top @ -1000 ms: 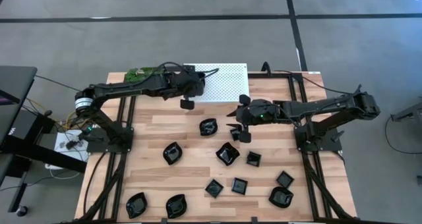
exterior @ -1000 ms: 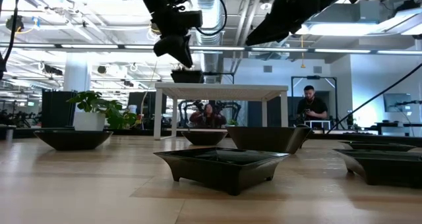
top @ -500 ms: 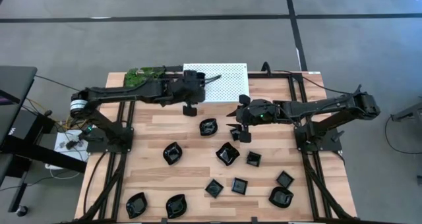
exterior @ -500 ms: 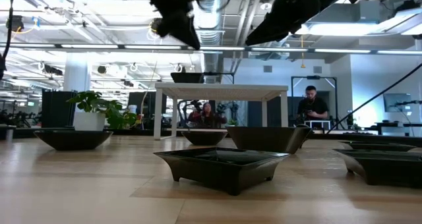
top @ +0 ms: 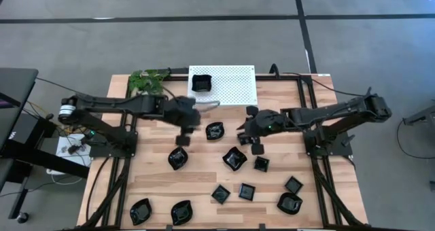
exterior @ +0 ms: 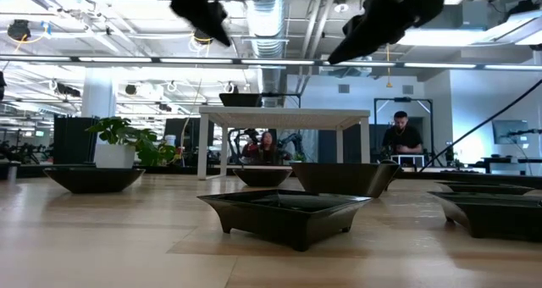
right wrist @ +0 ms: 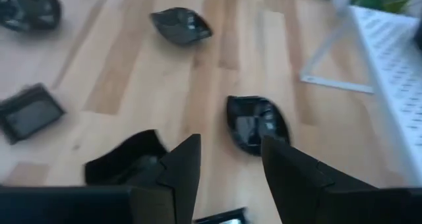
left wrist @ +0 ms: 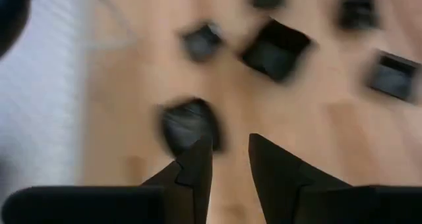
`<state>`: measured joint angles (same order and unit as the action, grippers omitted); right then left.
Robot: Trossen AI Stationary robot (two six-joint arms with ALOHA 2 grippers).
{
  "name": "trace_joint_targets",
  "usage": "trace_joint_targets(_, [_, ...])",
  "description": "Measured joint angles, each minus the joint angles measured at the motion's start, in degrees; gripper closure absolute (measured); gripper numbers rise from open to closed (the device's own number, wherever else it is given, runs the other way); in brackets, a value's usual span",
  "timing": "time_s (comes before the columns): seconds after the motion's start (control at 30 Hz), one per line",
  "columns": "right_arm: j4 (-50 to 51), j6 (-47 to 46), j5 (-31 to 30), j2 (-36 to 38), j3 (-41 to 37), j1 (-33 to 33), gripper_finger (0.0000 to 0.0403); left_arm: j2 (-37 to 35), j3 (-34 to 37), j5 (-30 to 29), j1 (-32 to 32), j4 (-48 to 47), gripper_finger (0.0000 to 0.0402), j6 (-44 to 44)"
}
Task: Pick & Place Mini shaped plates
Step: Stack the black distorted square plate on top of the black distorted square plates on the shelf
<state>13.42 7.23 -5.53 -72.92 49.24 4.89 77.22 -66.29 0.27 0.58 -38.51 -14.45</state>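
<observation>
Several glossy black mini plates lie flat on the wooden table, among them a leaf-shaped one (top: 215,130), a rounded one (top: 178,157) and a square one (top: 234,158). One square plate (top: 200,82) sits on the white perforated rack (top: 231,85). My left gripper (top: 182,137) (left wrist: 229,148) hangs open above bare wood between the rounded and the leaf-shaped plates. My right gripper (top: 255,143) (right wrist: 227,155) is open above the table, just right of the leaf-shaped plate (right wrist: 257,122) and over a square plate (right wrist: 125,165).
More plates lie toward the near edge (top: 141,210) (top: 181,212) (top: 220,193) (top: 247,191) (top: 290,203). A green plant (top: 148,80) stands at the far left corner beside the rack. In the low view, people (exterior: 400,135) show in the room behind the table.
My left gripper has swung away from the rack toward the near edge, now over the table between two plates; the square plate on the rack is uncovered. My right gripper has shifted slightly toward the near edge.
</observation>
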Motion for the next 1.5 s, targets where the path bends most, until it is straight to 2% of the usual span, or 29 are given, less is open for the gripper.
trace_joint_targets(0.07, [0.7,-1.1,0.9,-0.9,0.0,1.8,0.0248,-1.0,3.6,2.5,1.4,0.8,0.03,1.7])
trace_joint_targets(0.27, [4.5,-5.6,7.4,-7.2,0.0,7.8,0.0249,-2.7,12.4,2.8,5.4,10.0,0.03,4.5])
trace_joint_targets(0.47, [8.0,-8.2,7.4,-14.5,0.0,12.3,0.0249,-3.0,14.7,2.6,6.2,14.1,0.03,4.5])
trace_joint_targets(0.53, [7.0,-7.4,6.9,-16.8,0.2,13.2,0.0249,-3.0,14.7,2.5,6.1,14.6,0.03,4.5])
trace_joint_targets(0.67, [7.0,-4.2,0.0,-20.5,1.6,13.6,0.0249,-3.1,14.7,2.3,6.1,15.9,0.03,4.5])
trace_joint_targets(0.87, [8.0,-4.1,-1.2,-23.4,1.9,13.3,0.0251,-3.1,14.7,2.3,6.1,16.9,0.03,4.5])
trace_joint_targets(1.0, [8.1,-3.8,-1.1,-23.9,2.0,13.3,0.0277,-3.1,14.7,2.3,6.1,17.1,0.03,4.5])
trace_joint_targets(1.3, [8.6,-3.7,-0.8,-22.9,4.1,11.9,0.039,-3.1,14.7,2.3,6.1,18.3,0.03,4.4])
trace_joint_targets(1.5, [9.3,-2.6,-0.8,-21.4,7.2,9.8,0.0389,-3.1,14.7,2.3,6.1,18.3,0.03,4.4])
